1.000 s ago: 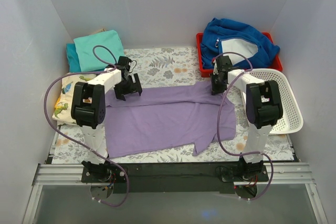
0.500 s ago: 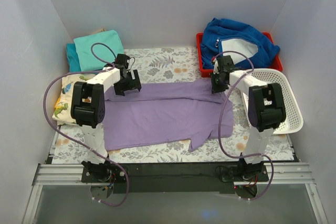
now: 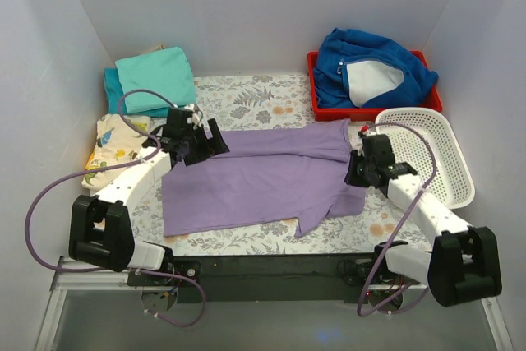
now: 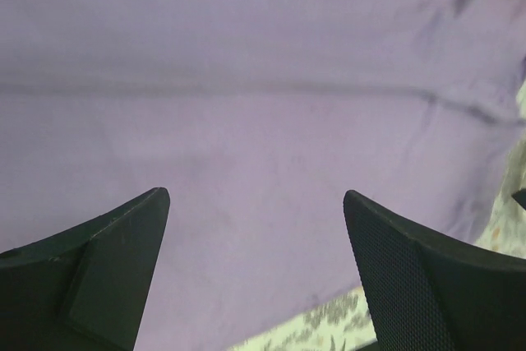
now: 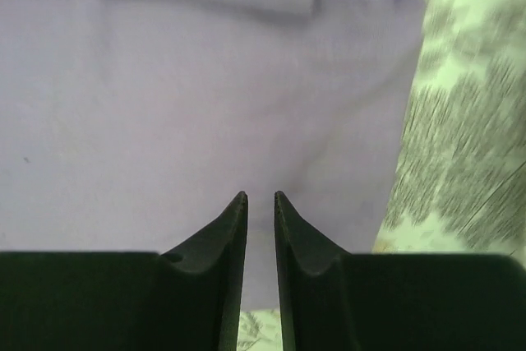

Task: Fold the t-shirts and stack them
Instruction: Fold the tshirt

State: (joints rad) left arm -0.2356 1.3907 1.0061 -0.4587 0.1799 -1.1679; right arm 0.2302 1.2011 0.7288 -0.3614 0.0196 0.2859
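The lavender t-shirt (image 3: 263, 174) lies on the floral table cloth with its far side folded over, one sleeve pointing to the near right. It fills the left wrist view (image 4: 246, 80) and most of the right wrist view (image 5: 181, 104). My left gripper (image 3: 214, 144) is open and empty, just above the shirt's far left part; its open jaws also show in the left wrist view (image 4: 255, 203). My right gripper (image 3: 353, 172) sits over the shirt's right edge, jaws almost together with nothing between them (image 5: 260, 199). A folded turquoise t-shirt (image 3: 154, 76) lies on a darker teal one (image 3: 111, 88) at the far left.
A royal-blue fleece jacket (image 3: 374, 67) fills a red tray (image 3: 316, 108) at the back right. A white mesh basket (image 3: 448, 166) stands at the right edge. A dinosaur-print cloth (image 3: 111, 141) lies at the left. White walls close in three sides.
Both arms have drawn back toward the near side and risen. Both grippers have left the shirt's far edge, and the shirt now lies flat, shifted slightly toward the back.
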